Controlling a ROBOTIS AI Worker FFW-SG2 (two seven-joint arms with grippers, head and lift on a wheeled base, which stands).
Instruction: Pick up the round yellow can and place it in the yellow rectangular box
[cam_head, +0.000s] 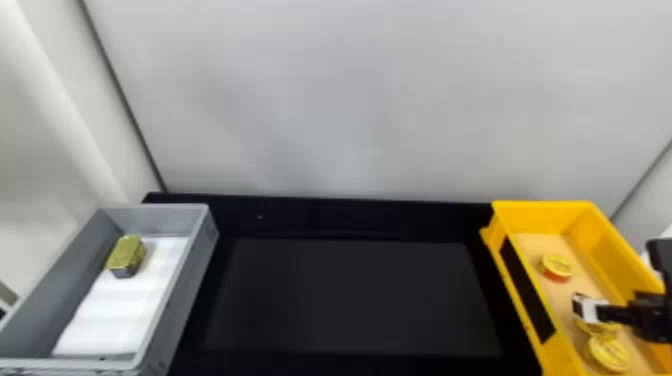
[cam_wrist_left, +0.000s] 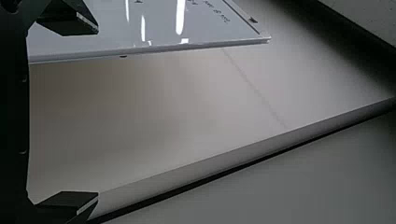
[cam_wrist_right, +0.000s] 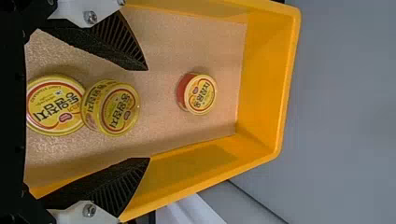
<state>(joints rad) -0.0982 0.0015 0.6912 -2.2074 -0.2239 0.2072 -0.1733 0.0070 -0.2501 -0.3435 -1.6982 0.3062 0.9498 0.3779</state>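
I've got my R gripper (cam_wrist_right: 148, 114) over the big yellow plastic box w/ 4 sides and a tan floor (cam_head: 540, 210). Its two flat black fingers are wide apart w/ nothing pinched. The round yellow can w/ a yellow side (cam_wrist_right: 112, 107) is down in the box, below the gap b/w the fingers. From the tips it's down and a bit back toward me. It's round, so no long way to line up; I can grab or clear it from any side. R arm is much nearer. Its lid looks mostly up; can't tell if it leans. It's right by the flat round yellow can (cam_wrist_right: 56, 106), maybe touching. The round yellow can w/ a red side (cam_wrist_right: 197, 94) is farther off, lid up, well apart.

All 3 are in the box, so I can't say for sure which one the job means. My guess: the middle one, and the put-in part looks done. Next I'd go straight up, fingers wide, b/c a side move could bump the cans or the wall.

L gripper (cam_wrist_left: 98, 112) is well away by a shiny white board (cam_wrist_left: 154, 28), black fingers wide, empty, prob. no job for it.
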